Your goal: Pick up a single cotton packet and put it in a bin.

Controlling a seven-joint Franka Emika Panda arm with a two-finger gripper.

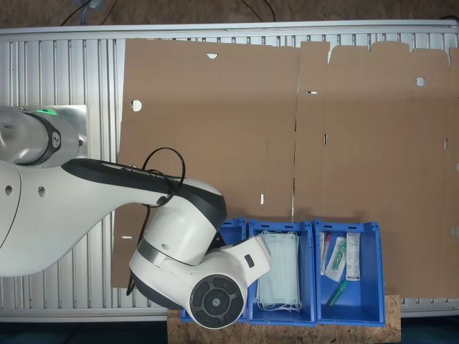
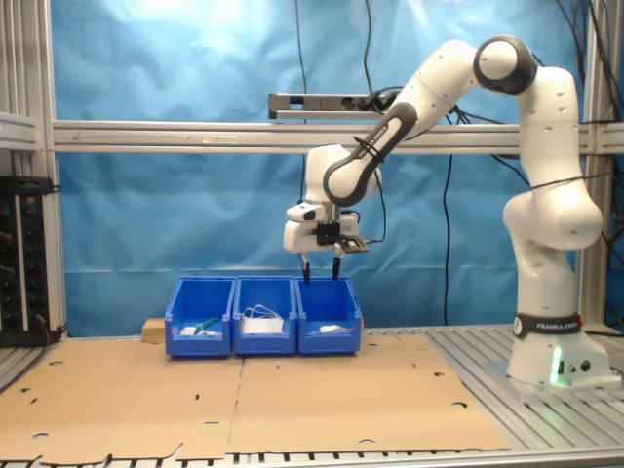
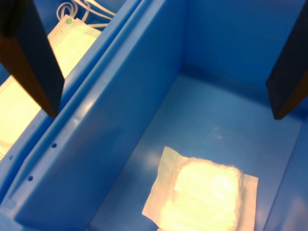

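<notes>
My gripper hangs open just above the blue bin at the second exterior view's right end of the row. Nothing is between its fingers. In the wrist view the two dark fingers frame the inside of this bin, with my gripper well clear of its floor. A white, roughly square cotton packet lies flat on that floor. It shows as a pale patch in the second exterior view. In the first exterior view my arm covers most of this bin.
The middle bin holds pale green face masks. The third bin holds long narrow white strip packets and a green item. Brown cardboard sheets cover the table in front of the bins.
</notes>
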